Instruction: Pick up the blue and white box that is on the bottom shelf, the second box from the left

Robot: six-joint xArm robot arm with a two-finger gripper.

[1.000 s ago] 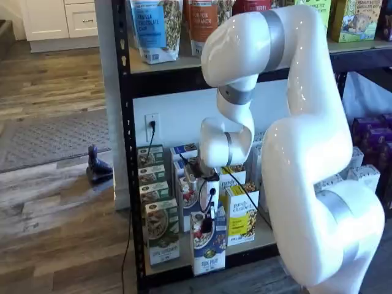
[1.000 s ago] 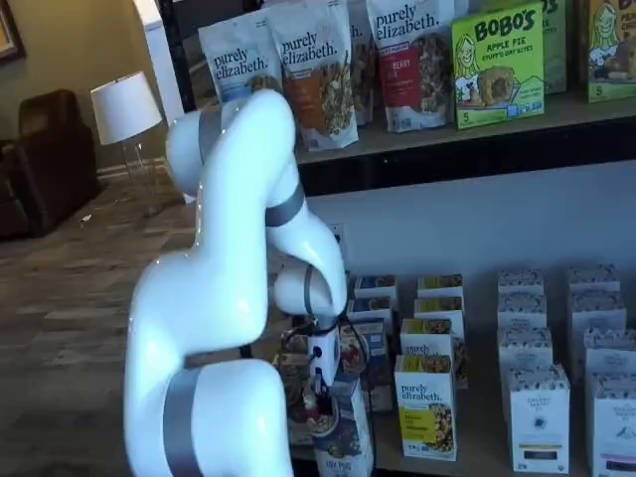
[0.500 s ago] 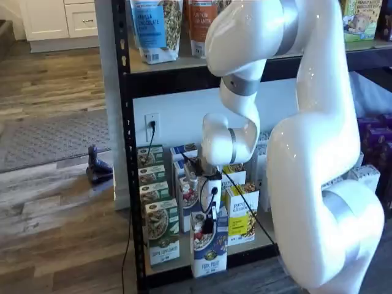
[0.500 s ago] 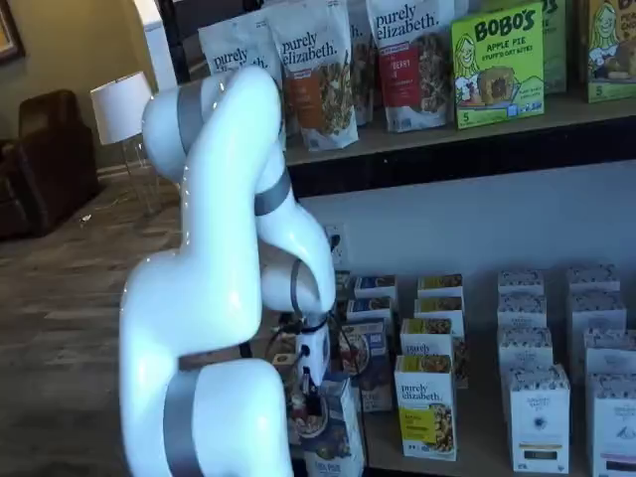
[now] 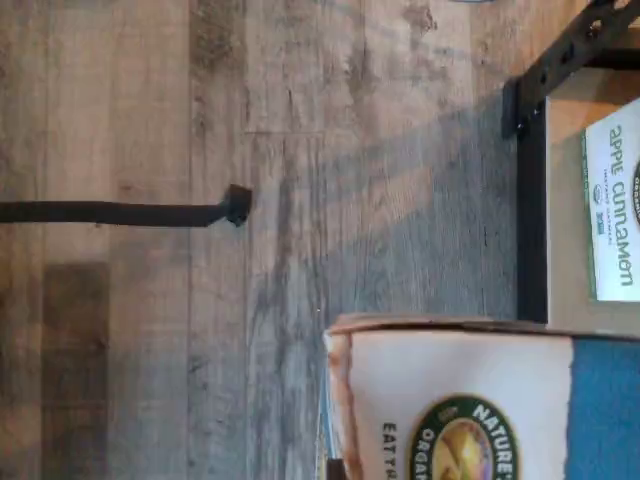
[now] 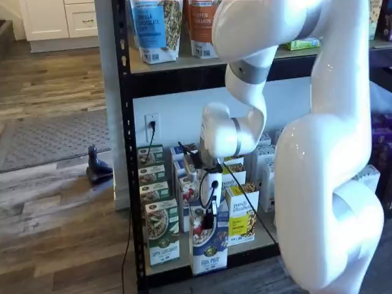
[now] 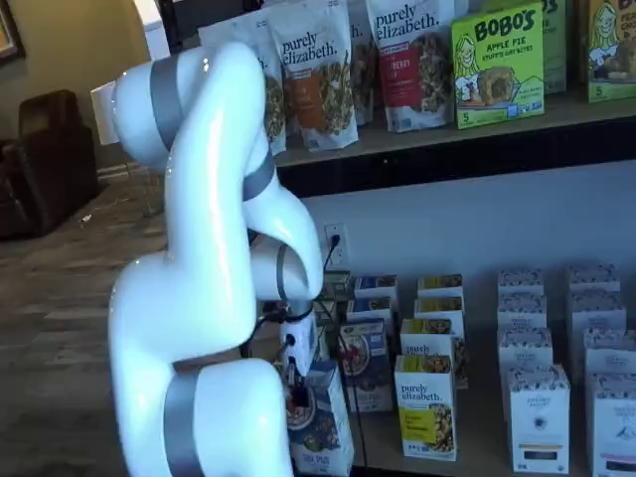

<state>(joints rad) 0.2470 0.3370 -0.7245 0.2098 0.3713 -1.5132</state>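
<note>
The blue and white box hangs upright above the front edge of the bottom shelf, partly out past the black beam. My gripper hangs over it, its black fingers shut on the box's top edge. Both shelf views show this; the box and gripper sit just below my white wrist. In the wrist view the box's top shows close up, white with a round green logo and a blue side, above the wooden floor.
A row of green-and-white boxes stands left of the held box, and yellow-and-white boxes stand to its right. More blue boxes stand behind it. White boxes fill the right. A black cable lies on the floor.
My upper arm has risen and swung away from the rack, and the held box has come a little farther out past the shelf's front edge. The grip has stayed the same.
</note>
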